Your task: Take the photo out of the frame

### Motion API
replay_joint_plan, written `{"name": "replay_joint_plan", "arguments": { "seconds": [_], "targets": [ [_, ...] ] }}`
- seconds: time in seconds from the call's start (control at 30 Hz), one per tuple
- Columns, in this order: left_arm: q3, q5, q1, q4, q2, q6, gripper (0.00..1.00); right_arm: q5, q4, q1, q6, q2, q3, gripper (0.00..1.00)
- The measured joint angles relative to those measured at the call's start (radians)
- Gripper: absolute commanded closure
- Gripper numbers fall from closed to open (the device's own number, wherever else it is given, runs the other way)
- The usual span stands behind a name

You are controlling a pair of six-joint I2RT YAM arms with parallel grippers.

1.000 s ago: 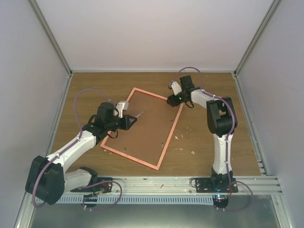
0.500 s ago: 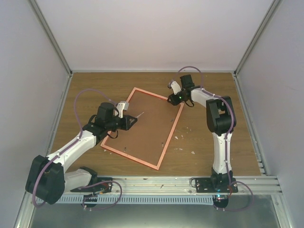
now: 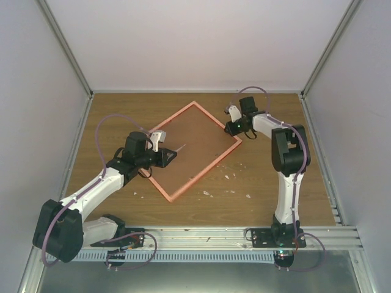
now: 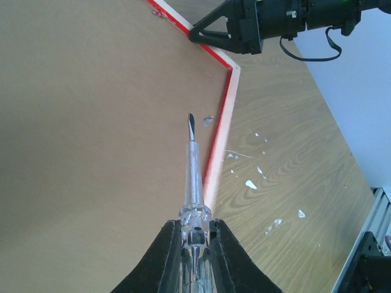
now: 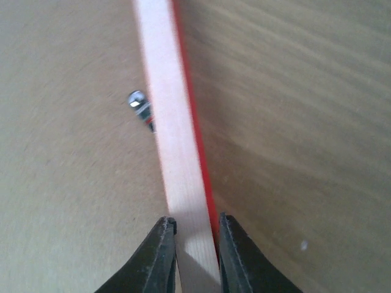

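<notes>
We see the frame [image 3: 198, 146] lying face down on the table [image 3: 275, 177], turned like a diamond, with its brown back [image 4: 91, 122] upward. The photo does not show from this side. The right gripper [image 3: 235, 129] is at the frame's right corner, and in its wrist view both fingers press on the pale edge of the red rail. The left gripper [image 3: 168, 157] is closed around the clear handle of a screwdriver [image 4: 194, 177]. The dark tip points over the brown back, near its middle. Small white chips [image 3: 227, 177] lie on the table near the frame's lower right side.
</notes>
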Motion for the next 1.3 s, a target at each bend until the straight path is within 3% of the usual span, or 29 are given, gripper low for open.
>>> {"name": "replay_joint_plan", "arguments": {
  "seconds": [0.3, 0.67, 1.3],
  "targets": [
    [0.000, 0.014, -0.010, 0.002, 0.002, -0.003, 1.00, 0.050, 0.079, -0.002, 0.212, -0.130, -0.207, 0.86],
    [0.003, 0.015, -0.067, 0.025, 0.084, -0.004, 1.00, 0.097, 0.201, 0.082, 0.319, -0.307, -0.476, 0.86],
    [0.249, -0.018, -0.127, 0.045, 0.431, 0.039, 1.00, 0.120, 0.321, 0.241, 0.475, -0.422, -0.656, 0.83]
  ]
}}
